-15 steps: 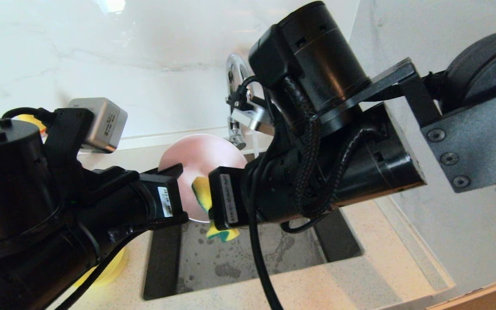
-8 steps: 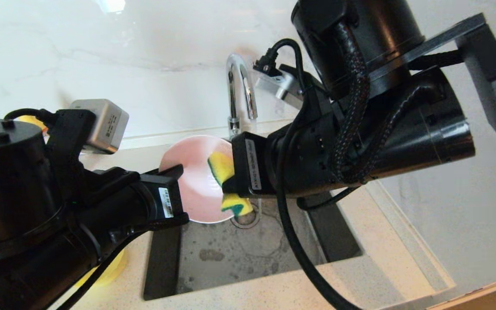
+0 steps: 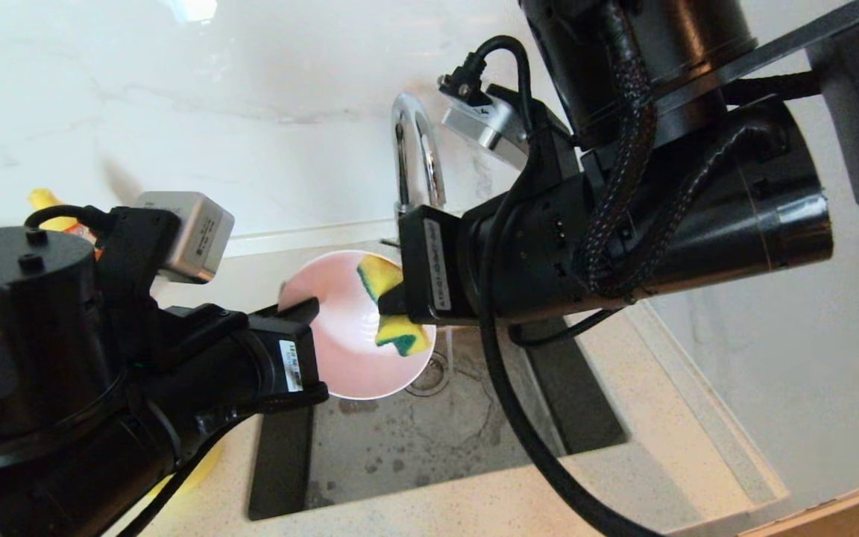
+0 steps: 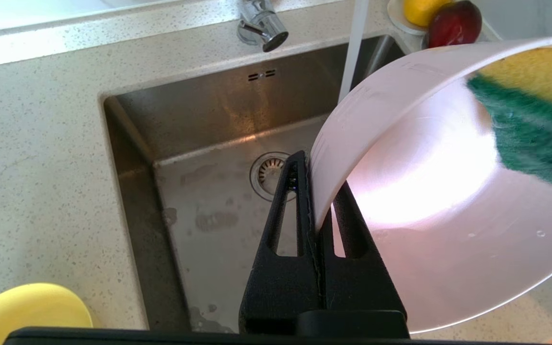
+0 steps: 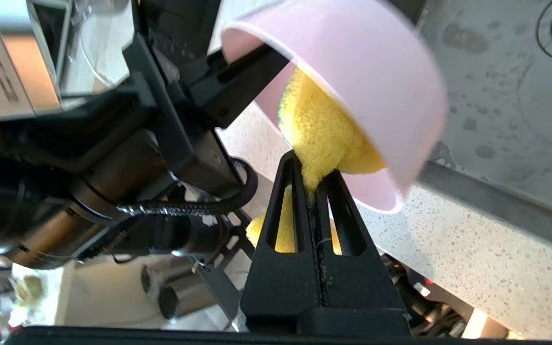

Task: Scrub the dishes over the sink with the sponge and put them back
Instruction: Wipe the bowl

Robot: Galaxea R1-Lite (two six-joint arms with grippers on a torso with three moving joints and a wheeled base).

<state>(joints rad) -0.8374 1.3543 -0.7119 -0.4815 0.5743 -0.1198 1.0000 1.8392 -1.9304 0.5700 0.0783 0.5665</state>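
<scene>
Over the brushed-steel sink [image 3: 429,447], the left gripper [image 4: 315,191] holds the pink bowl [image 3: 355,339] tipped on edge, its two black fingers pinched together on the thin rim with one finger inside the wall and one outside, as the left wrist view shows. From the opposite side the right gripper [image 5: 315,184] is clamped tight on the sponge [image 3: 388,313], the yellow foam bulging out past the fingertips and pressed into the bowl's hollow, green scouring side towards the pink surface. The bowl hangs above the basin near the round drain strainer [image 4: 270,173], below the curved chrome tap [image 3: 414,156], from which a thin stream of water runs. A yellow bowl [image 4: 27,306] waits on the speckled counter [image 4: 36,167] just beside the sink's left edge, and a white saucer of fruit [image 4: 441,21] sits at a far corner of the basin; the light blue bowl is not in view. The bowl looks light, stiff and smooth, likely slick when wet, so a rim pinch with a finger on each face seems the only sound hold, and hard scrubbing pressure could lever it out of that grip. The sponge is soft and springy, best squeezed across its middle so that enough foam stands clear to reach the bowl's wall.
</scene>
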